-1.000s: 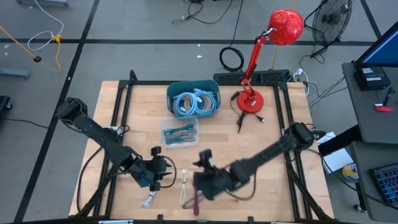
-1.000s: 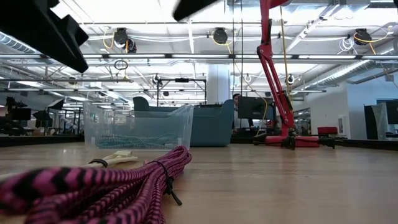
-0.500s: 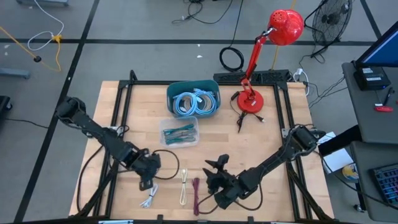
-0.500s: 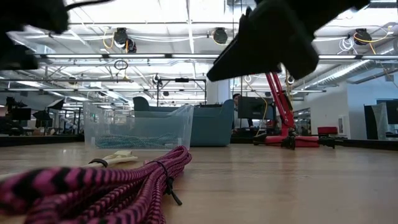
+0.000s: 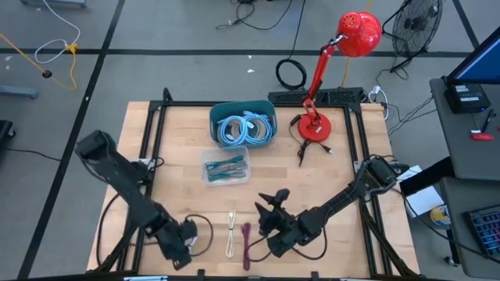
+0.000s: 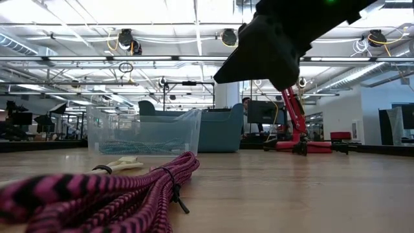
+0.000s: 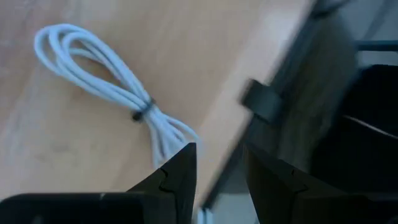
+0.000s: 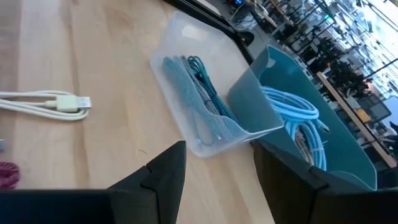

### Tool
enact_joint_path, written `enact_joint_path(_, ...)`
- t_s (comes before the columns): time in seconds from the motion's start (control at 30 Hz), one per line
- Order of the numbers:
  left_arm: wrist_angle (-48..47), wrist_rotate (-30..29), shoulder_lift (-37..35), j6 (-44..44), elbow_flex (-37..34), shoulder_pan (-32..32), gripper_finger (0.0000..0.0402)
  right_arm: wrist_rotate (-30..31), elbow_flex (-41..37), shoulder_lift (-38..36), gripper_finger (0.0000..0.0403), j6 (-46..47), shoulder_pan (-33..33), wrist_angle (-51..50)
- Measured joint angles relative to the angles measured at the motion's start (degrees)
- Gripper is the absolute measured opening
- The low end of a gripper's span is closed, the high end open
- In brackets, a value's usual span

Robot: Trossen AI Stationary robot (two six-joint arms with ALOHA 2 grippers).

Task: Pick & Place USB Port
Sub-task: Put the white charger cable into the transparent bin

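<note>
The pale wooden table (image 5: 172, 148), edged by a black metal frame, carried a teal bin (image 5: 243, 125) of light-blue cables at the back, a clear plastic tub (image 5: 225, 166) of teal cables just in front of it, and a red desk lamp (image 5: 316, 125) beside. Near the front edge lay a white bundled cable (image 7: 112, 87), a cream cable (image 5: 231, 234) and a magenta braided cable (image 5: 245, 248) (all three tied).
</note>
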Motion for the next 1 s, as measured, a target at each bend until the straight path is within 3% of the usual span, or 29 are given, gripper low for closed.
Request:
enact_joint_path(0.2,-8.7,4.7,11.4,5.5,9.6,2.2,0.0134,-0.1,0.0,0.0,0.0177,0.0,-0.9,0.0)
enact_joint_path(0.3,-19.6,1.4,15.5,7.7,16.9,2.7,0.0134,-0.7,0.0,0.0,0.0177,0.0,-0.9,0.0)
enact_joint_path(0.5,-36.6,-5.6,20.0,6.3,28.9,3.0,0.0134,-8.0,0.0,0.0,0.0176,-0.1,-0.8,0.0)
enact_joint_path(0.63,-39.3,-5.8,20.9,2.5,31.2,3.0,0.0134,-12.1,0.0,0.0,0.0172,0.0,-0.8,-0.4)
enact_joint_path(1.0,-45.5,-1.2,21.3,-12.5,30.2,0.4,0.0134,-12.4,-1.5,0.0,0.0171,0.0,0.6,0.0)
